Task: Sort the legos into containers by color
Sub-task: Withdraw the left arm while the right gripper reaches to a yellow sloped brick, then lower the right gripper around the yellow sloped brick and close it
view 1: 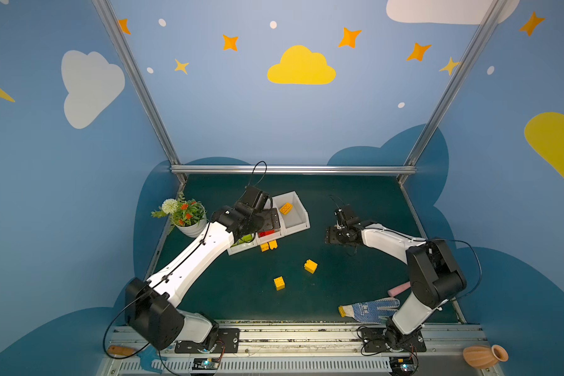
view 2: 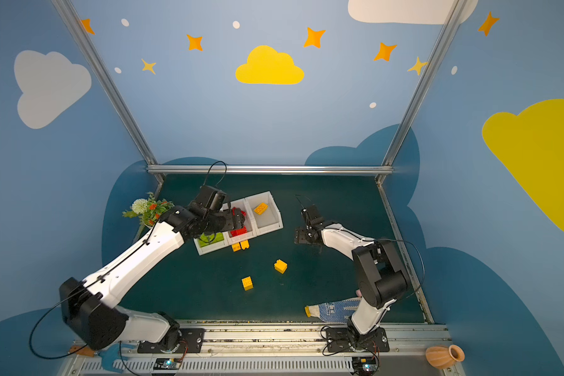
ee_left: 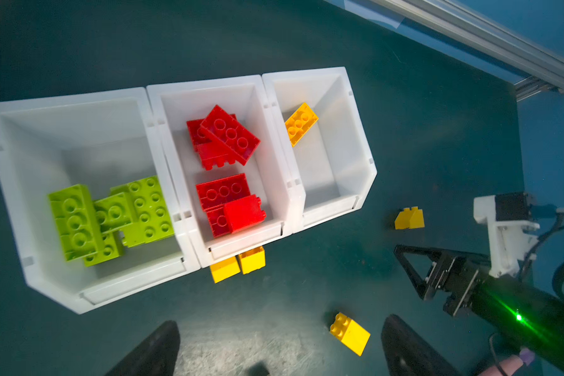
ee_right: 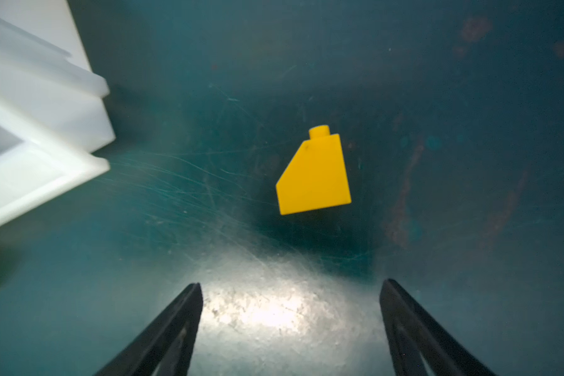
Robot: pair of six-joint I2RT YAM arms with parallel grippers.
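Well, in both top views my left gripper [view 1: 274, 221] hangs over the containers [view 1: 302, 208], with my right gripper [view 1: 332, 235] just beside them. The left wrist view shows the left one spread wide and empty above the red legos [ee_left: 228, 133] in the middle bin. The right wrist view shows my right jaws apart, short of a sloped yellow brick [ee_right: 313, 175] on the mat [ee_right: 469, 146]; I'd centre on it, then pinch its flat sides, not the slope
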